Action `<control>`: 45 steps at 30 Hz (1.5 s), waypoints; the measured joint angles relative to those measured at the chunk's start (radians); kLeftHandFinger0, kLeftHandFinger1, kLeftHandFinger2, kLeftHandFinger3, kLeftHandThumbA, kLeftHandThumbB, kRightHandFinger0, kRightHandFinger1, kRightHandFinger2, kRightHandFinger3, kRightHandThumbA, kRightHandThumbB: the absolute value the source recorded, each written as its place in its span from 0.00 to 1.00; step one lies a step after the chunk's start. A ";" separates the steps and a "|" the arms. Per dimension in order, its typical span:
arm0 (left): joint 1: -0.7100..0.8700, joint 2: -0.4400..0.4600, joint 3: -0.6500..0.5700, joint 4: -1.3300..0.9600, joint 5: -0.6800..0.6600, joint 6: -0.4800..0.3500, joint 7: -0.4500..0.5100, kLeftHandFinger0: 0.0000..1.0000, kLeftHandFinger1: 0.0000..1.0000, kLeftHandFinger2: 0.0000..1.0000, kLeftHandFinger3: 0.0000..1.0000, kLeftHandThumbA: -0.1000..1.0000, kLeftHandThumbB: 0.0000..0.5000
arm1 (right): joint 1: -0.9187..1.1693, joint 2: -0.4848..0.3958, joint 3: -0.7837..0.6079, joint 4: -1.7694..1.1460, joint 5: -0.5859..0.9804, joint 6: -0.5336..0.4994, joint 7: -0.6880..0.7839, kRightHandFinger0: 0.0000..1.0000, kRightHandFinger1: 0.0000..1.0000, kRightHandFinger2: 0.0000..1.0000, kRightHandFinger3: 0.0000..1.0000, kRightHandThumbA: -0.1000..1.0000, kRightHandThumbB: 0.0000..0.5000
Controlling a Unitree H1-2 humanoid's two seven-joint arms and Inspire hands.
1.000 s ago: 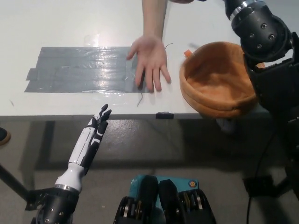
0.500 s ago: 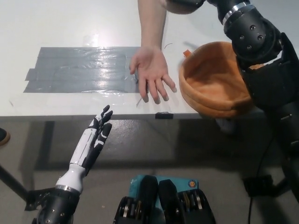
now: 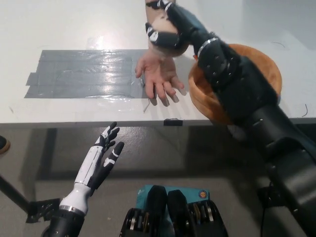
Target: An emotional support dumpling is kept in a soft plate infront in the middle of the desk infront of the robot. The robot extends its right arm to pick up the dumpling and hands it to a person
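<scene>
White desk: handover stage.
Right hand, newly swung to 12 o'clock, clasps dumpling over person's palm; left hand splayed, idle.

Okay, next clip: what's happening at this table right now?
The robot's black right hand is shut on the dumpling and holds it just above a person's open palm, which waits palm up over the table. The orange soft plate sits to the side, partly hidden by the arm. The white left hand rests open below the table edge.
</scene>
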 measured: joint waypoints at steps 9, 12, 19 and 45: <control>0.001 0.000 -0.001 -0.003 0.003 0.001 0.000 1.00 1.00 1.00 1.00 0.91 0.01 | -0.019 0.051 0.075 0.229 -0.032 -0.036 -0.052 1.00 1.00 1.00 1.00 0.86 1.00; 0.001 0.000 -0.001 -0.003 0.004 0.001 0.000 1.00 1.00 1.00 1.00 0.91 0.01 | -0.019 0.050 0.082 0.246 -0.033 -0.036 -0.052 1.00 1.00 1.00 1.00 0.95 1.00; -0.001 0.001 -0.002 -0.009 0.008 0.004 0.000 1.00 1.00 1.00 1.00 0.91 0.00 | -0.021 0.030 0.071 0.243 -0.029 -0.037 -0.068 1.00 1.00 1.00 1.00 1.00 1.00; -0.011 0.002 -0.002 0.023 0.009 0.004 0.000 1.00 1.00 1.00 1.00 0.91 0.00 | 0.275 -0.064 -0.080 -0.571 -0.004 -0.023 -0.115 1.00 1.00 1.00 1.00 1.00 0.73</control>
